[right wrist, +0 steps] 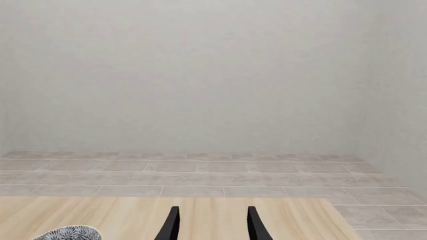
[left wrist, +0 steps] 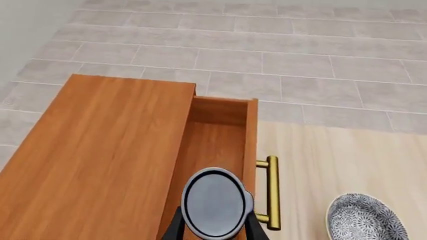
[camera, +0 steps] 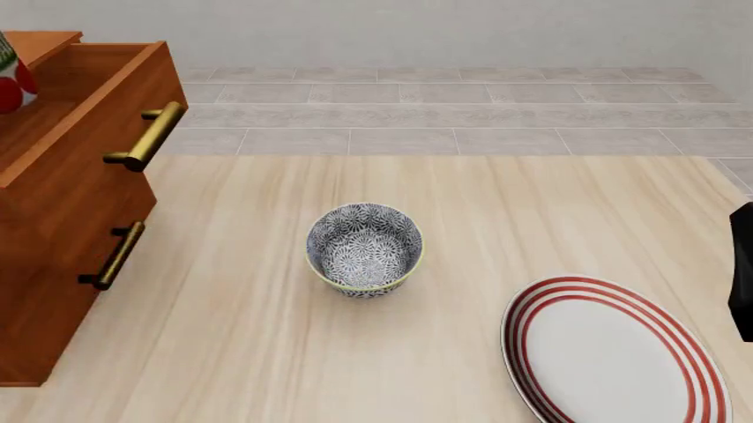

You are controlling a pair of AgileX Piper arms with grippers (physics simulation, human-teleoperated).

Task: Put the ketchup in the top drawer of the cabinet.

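Observation:
The cabinet (camera: pixel 70 220) stands at the table's left. Its top drawer (camera: pixel 83 106) is pulled out, with its brass handle (camera: pixel 147 137) towards the table's middle. In the left wrist view my left gripper (left wrist: pixel 215 231) is shut on the ketchup (left wrist: pixel 215 202); I see its dark grey glossy top over the open top drawer (left wrist: pixel 217 145). In the front view only a red, green and white sliver of the ketchup (camera: pixel 12 81) shows at the left edge, above the drawer. My right gripper (right wrist: pixel 213 227) is open and empty, over the table's right side.
A patterned grey-white bowl (camera: pixel 365 248) stands mid-table; it also shows in the left wrist view (left wrist: pixel 365 220). A red-ringed white plate (camera: pixel 612 352) lies at the front right. The lower drawer is closed, with its handle (camera: pixel 115 256) on the front. A dark part of the right arm (camera: pixel 741 273) shows at the right edge.

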